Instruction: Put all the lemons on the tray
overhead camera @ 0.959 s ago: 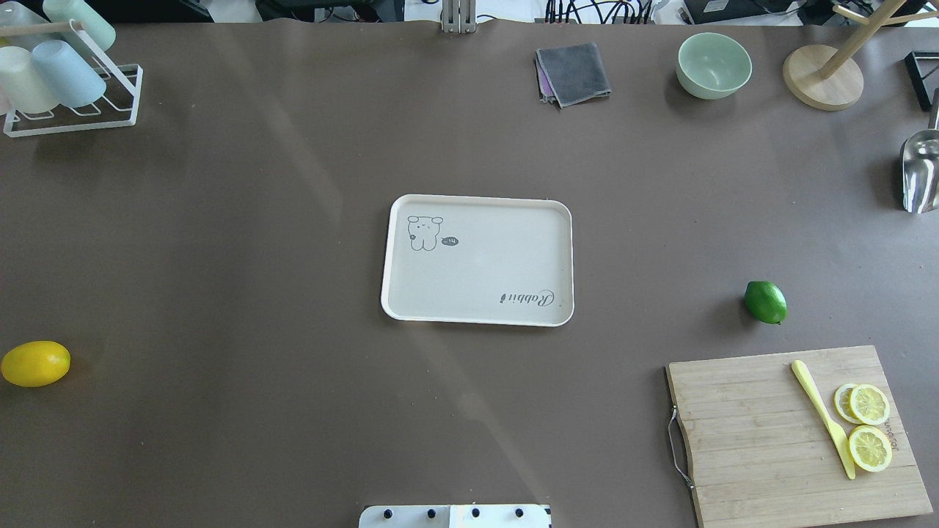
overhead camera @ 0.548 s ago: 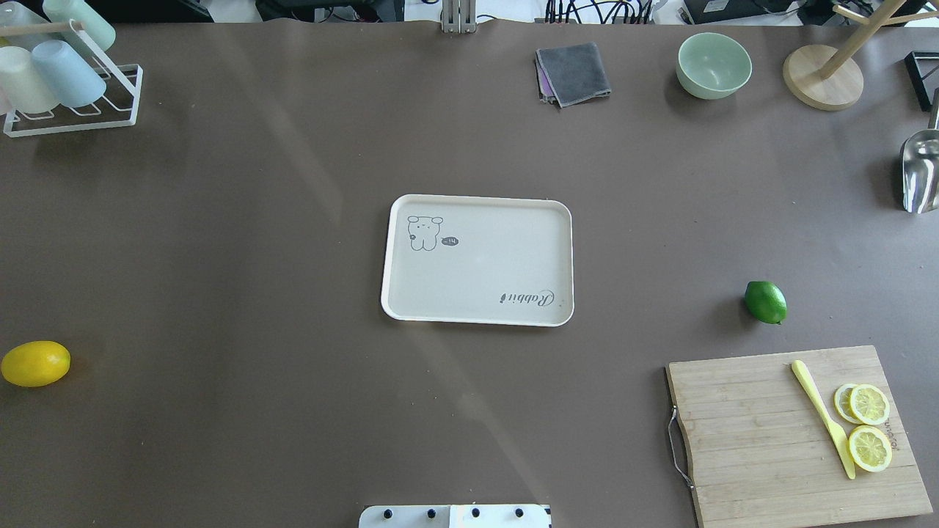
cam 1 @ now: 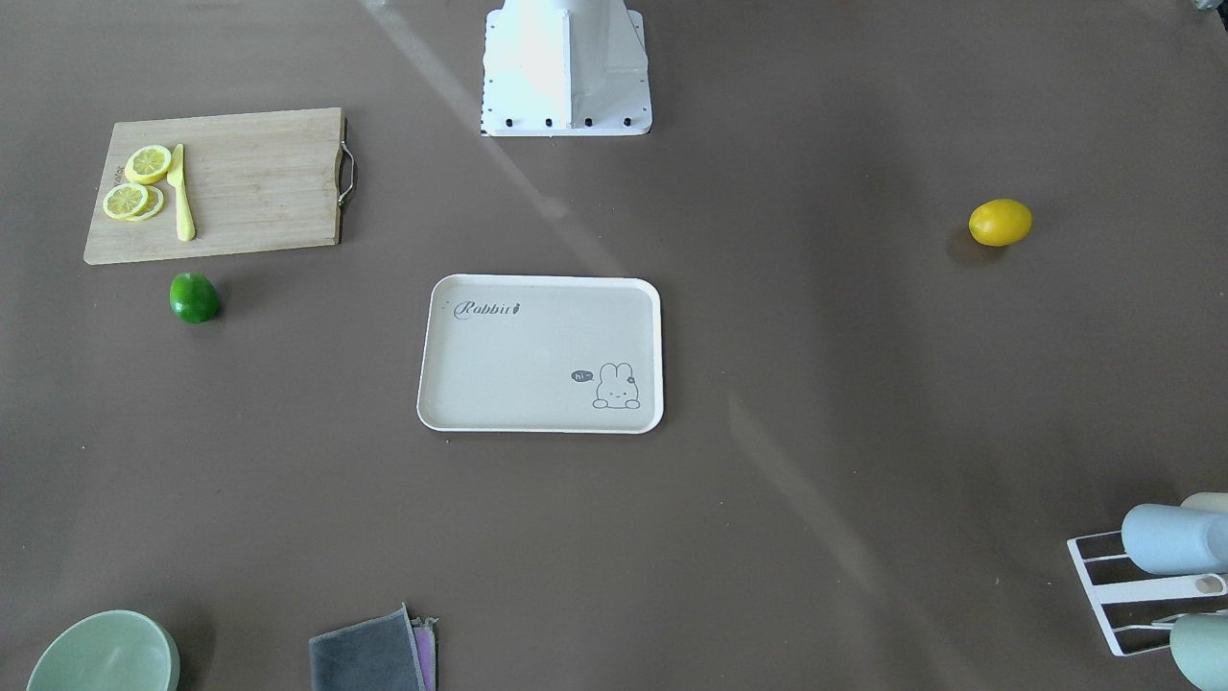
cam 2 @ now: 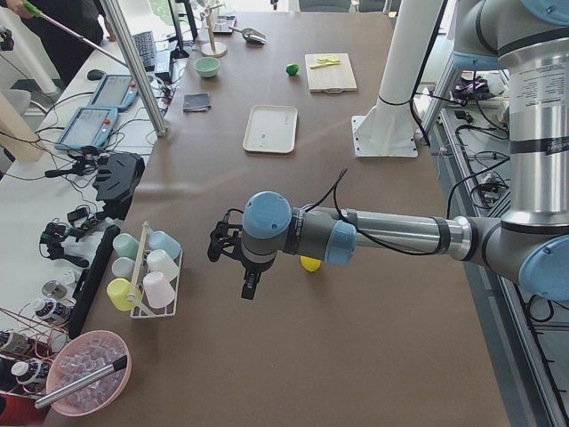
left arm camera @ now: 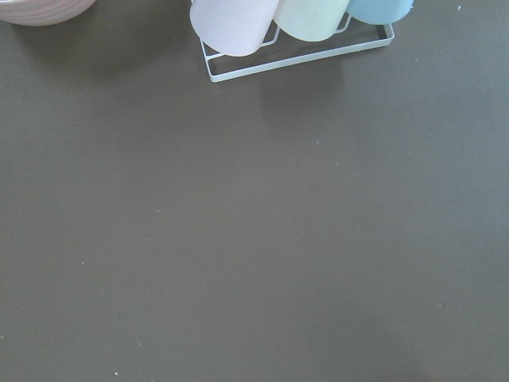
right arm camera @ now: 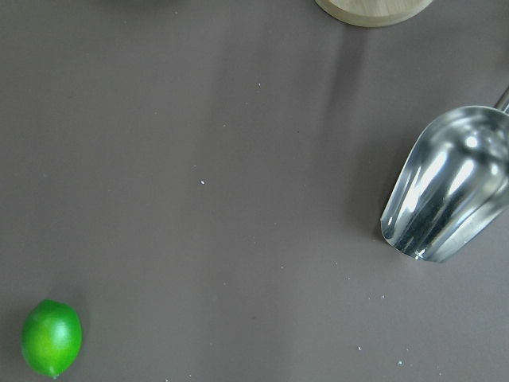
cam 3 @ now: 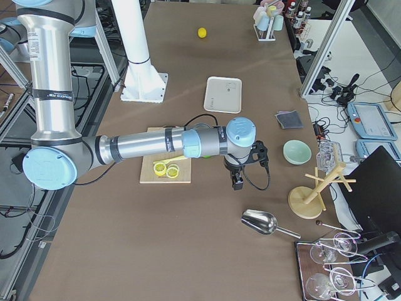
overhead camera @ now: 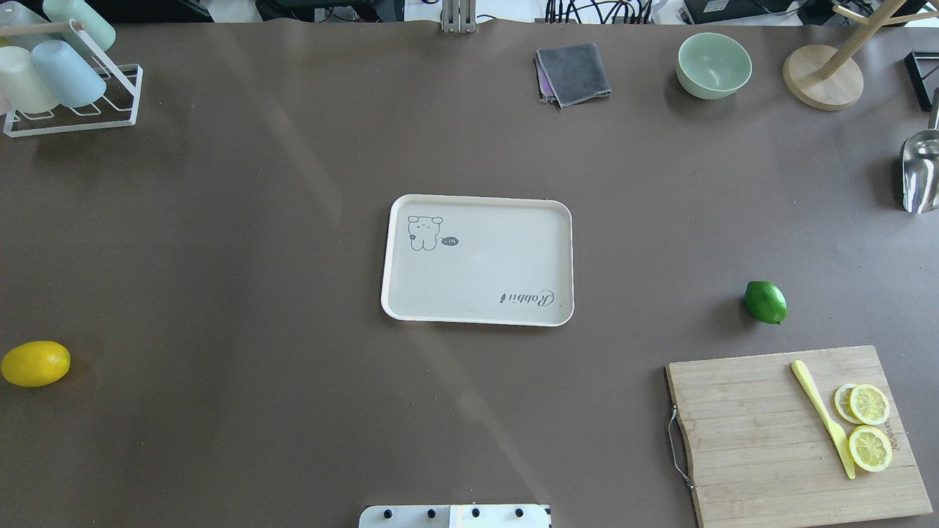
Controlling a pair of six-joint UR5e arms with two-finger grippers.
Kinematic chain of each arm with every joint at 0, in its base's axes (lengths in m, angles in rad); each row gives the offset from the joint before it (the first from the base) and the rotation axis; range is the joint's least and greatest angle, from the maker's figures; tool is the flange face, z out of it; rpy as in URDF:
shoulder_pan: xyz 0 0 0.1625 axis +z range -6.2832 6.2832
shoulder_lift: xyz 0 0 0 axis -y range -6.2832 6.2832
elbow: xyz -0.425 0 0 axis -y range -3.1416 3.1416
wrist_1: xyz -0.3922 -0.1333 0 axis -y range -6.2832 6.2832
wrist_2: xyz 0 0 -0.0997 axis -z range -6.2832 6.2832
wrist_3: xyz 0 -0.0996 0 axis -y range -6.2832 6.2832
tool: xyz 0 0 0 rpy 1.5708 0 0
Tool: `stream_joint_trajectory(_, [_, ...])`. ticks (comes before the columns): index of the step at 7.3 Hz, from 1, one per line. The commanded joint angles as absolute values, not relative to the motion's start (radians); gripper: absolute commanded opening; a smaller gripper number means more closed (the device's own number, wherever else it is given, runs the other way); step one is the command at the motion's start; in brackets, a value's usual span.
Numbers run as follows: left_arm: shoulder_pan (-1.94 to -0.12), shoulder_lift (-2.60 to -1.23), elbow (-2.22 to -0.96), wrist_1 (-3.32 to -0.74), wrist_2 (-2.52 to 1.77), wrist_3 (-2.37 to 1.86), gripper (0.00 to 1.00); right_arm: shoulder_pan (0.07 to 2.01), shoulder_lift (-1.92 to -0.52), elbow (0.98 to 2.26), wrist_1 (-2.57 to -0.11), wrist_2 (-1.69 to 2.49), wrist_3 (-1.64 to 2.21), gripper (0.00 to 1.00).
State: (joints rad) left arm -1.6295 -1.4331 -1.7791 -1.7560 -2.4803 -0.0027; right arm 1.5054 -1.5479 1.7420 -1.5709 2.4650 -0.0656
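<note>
**One fruit apiece, nothing delivered yet**

How far the left gripper [cam 2: 250, 283] and right gripper [cam 3: 237, 182] are open cannot be told. The yellow lemon [overhead camera: 35, 363] lies nearest the left gripper, long axis along the table. The green lemon [right arm camera: 51, 337] lies near the right. The tray [overhead camera: 484, 271] sits farther off, between them.

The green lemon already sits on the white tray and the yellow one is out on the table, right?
No. The green lemon lies on the table beside the wooden board, not on the tray, as the overhead view shows. The yellow lemon is on the table.
</note>
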Motion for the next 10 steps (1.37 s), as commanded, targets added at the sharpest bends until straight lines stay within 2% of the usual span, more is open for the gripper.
stream_joint_trajectory(1, [-1.629, -1.440, -1.773, -1.792, -2.523, -0.094, 0.98, 1.470, -1.545, 1.735, -1.545, 2.576, -0.063, 1.00])
stream_joint_trajectory(2, [-1.628, -1.443, -1.767, -1.862, -2.522, -0.094, 0.98, 1.445, -1.542, 1.736, -1.530, 2.623, -0.063, 1.00])
stream_joint_trajectory(5, [-1.595, -1.418, -1.692, -2.040, -2.517, -0.053, 0.98, 1.393, -1.560, 1.665, -1.243, 2.612, -0.063, 1.00])
stream_joint_trajectory(8, [-1.566, -1.391, -1.646, -2.212, -2.522, -0.011, 0.98, 1.341, -1.513, 1.663, -1.235, 2.588, 0.042, 1.00])
stream_joint_trajectory(10, [-1.507, -1.371, -1.647, -2.298, -2.519, -0.024, 0.98, 1.226, -1.477, 1.664, -1.143, 2.499, 0.272, 1.00])
